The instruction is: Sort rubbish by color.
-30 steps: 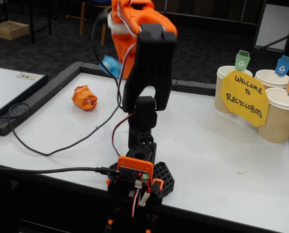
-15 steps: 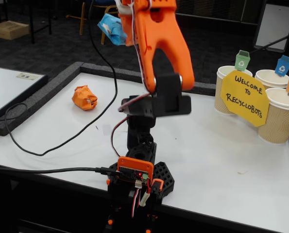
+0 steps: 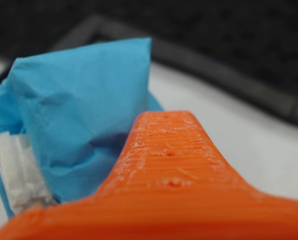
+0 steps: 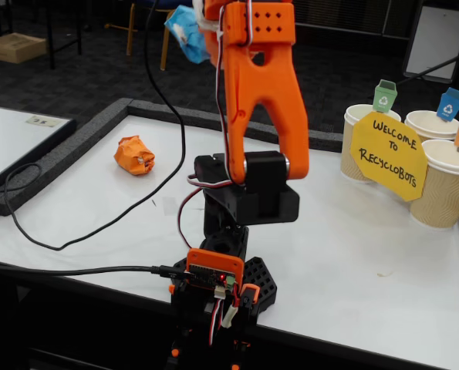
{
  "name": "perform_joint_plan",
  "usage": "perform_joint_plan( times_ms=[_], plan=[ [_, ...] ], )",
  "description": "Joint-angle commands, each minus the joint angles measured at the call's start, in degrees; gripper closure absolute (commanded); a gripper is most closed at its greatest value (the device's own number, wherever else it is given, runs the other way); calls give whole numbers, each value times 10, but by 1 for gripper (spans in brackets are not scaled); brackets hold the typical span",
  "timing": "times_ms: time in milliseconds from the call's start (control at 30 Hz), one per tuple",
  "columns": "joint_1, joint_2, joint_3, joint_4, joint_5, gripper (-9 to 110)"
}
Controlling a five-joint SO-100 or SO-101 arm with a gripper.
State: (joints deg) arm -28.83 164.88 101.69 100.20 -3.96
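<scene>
My gripper (image 4: 201,29) is raised high above the table, at the top edge of the fixed view, and is shut on the light blue crumpled paper ball (image 4: 183,28). In the wrist view the blue ball (image 3: 78,110) fills the left side, with a bit of white tape (image 3: 16,172) on it, and presses against my orange finger (image 3: 174,160). The orange paper ball (image 4: 135,155) lies on the white table (image 4: 345,254) at the far left. The green ball is out of view.
Three beige paper cups stand at the right in the fixed view: a green-tagged one (image 4: 360,146), a blue-tagged one (image 4: 432,125) and an orange-tagged one (image 4: 449,181), behind a yellow sign (image 4: 389,154). A black cable (image 4: 98,223) crosses the table's left. The arm's base (image 4: 229,285) sits at the front edge.
</scene>
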Motion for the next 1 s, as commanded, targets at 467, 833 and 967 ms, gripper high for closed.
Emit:
perform_joint_plan(
  times_ms=[467, 833, 967],
  plan=[
    [209, 6, -77, 1, -11, 101],
    [393, 4, -54, 1, -11, 101],
    [447, 4, -47, 0, -11, 101]
  ],
)
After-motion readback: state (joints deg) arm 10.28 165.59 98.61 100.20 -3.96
